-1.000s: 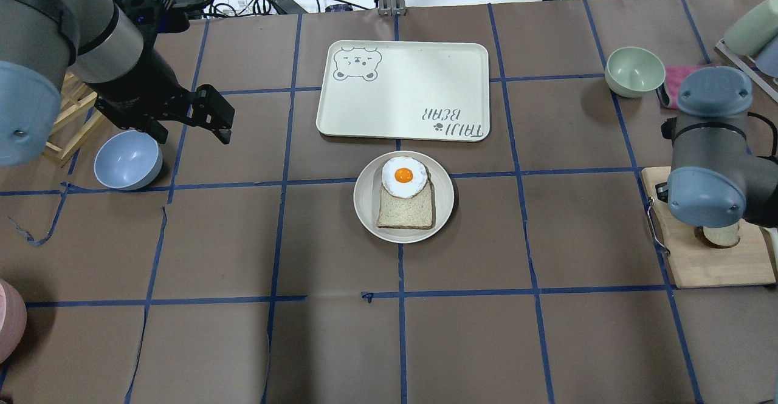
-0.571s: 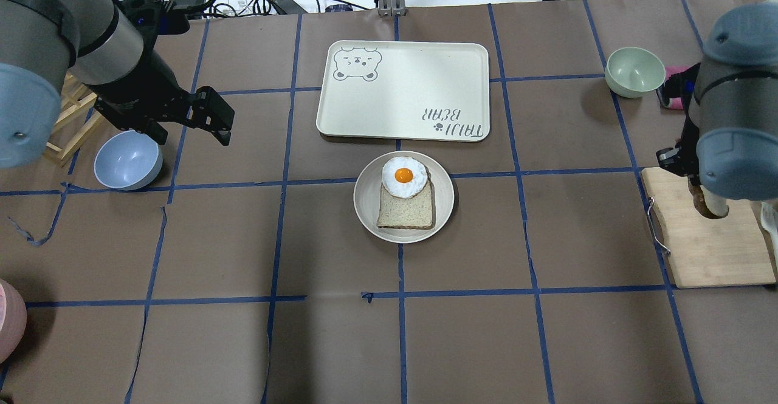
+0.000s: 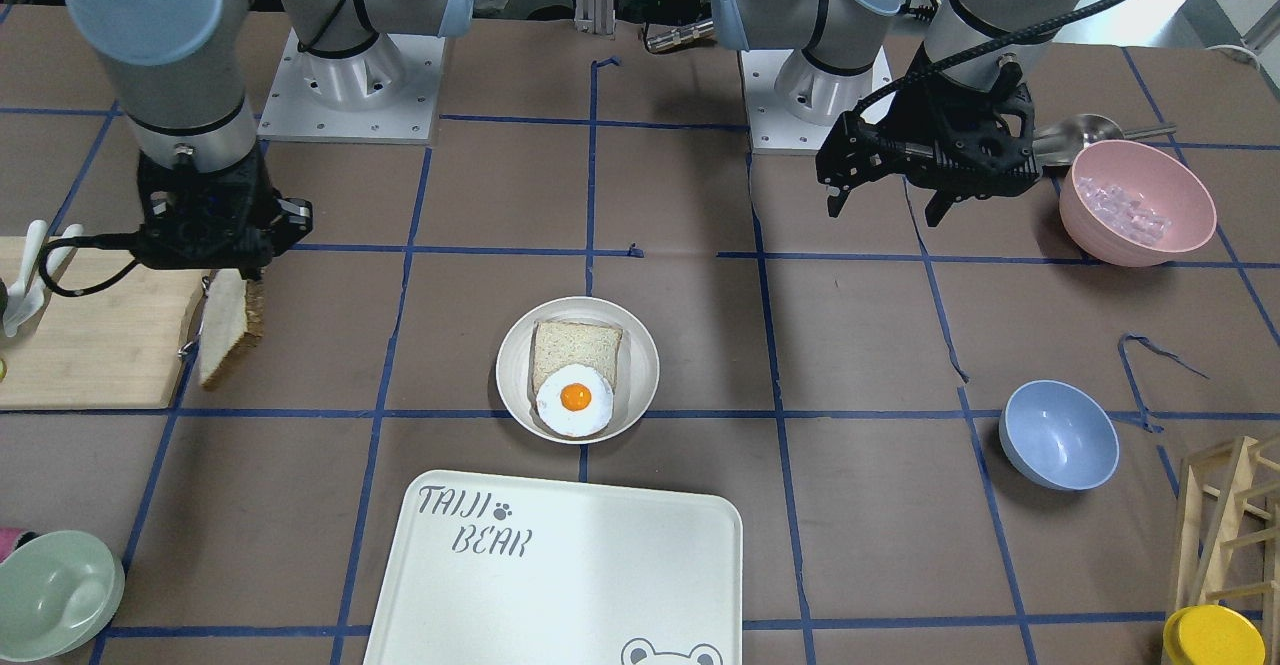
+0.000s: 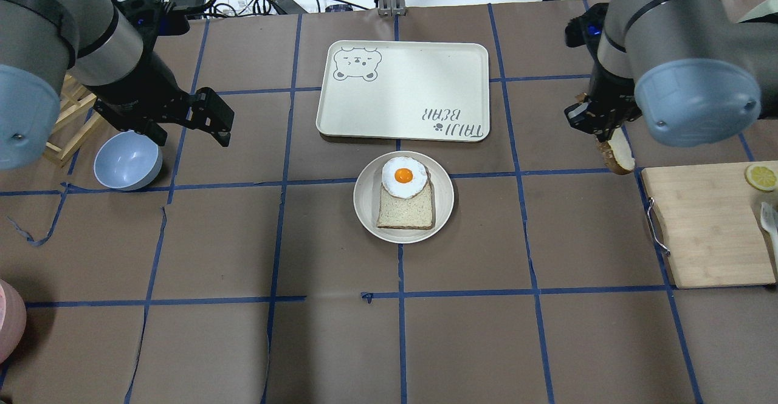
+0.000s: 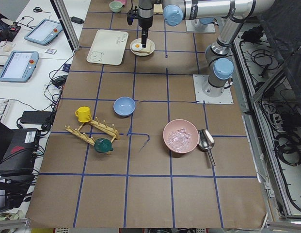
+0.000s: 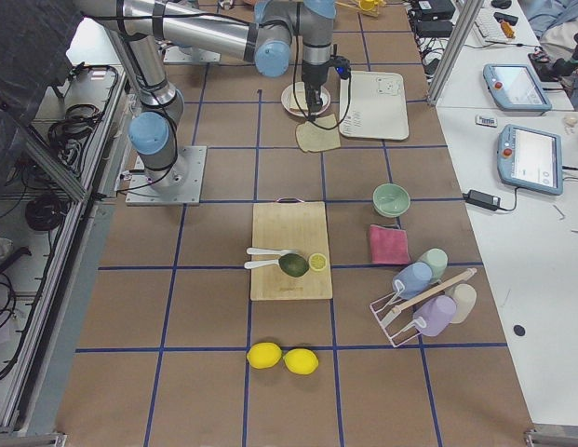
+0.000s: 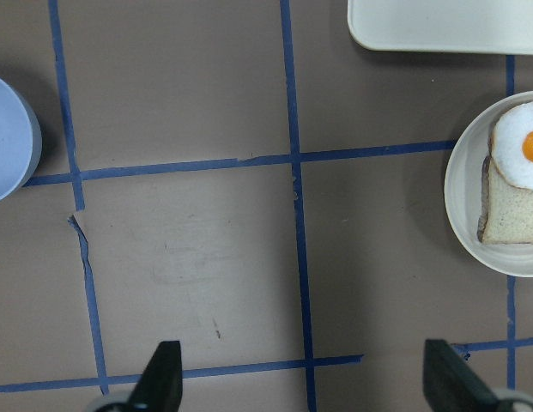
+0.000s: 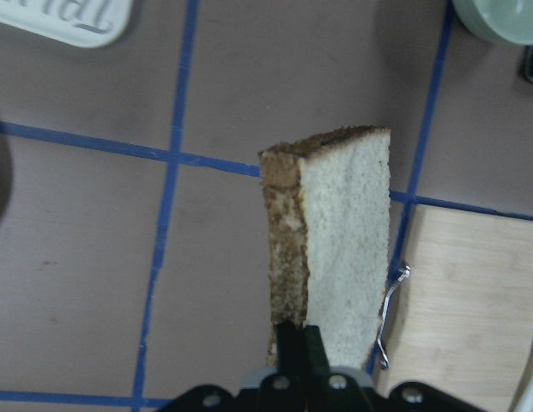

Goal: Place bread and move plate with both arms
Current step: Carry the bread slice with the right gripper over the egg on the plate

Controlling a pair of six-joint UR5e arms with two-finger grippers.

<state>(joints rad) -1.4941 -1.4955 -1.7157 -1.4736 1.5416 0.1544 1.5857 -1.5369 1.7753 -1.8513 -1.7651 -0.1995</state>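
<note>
Our right gripper (image 3: pixel 218 273) pinches the bread (image 3: pixel 230 330) by one end, so the slice hangs on edge above the table, just beside the wooden cutting board (image 3: pixel 90 345). We see the plate (image 4: pixel 364 212) well apart from it at the table's middle, carrying another slice (image 4: pixel 406 209) topped with a fried egg (image 4: pixel 402 176). Our left gripper (image 3: pixel 888 207) hovers with jaws spread, holding nothing, near the blue bowl (image 4: pixel 127 161).

Table (image 3: pixel 850 545) (blue tape grid): plate (image 3: pixel 642 365), tray (image 3: pixel 600 585), board (image 3: pixel 90 345), blue bowl (image 3: pixel 1058 435), green bowl (image 3: pixel 55 595), pink bowl (image 3: pixel 1137 202).
</note>
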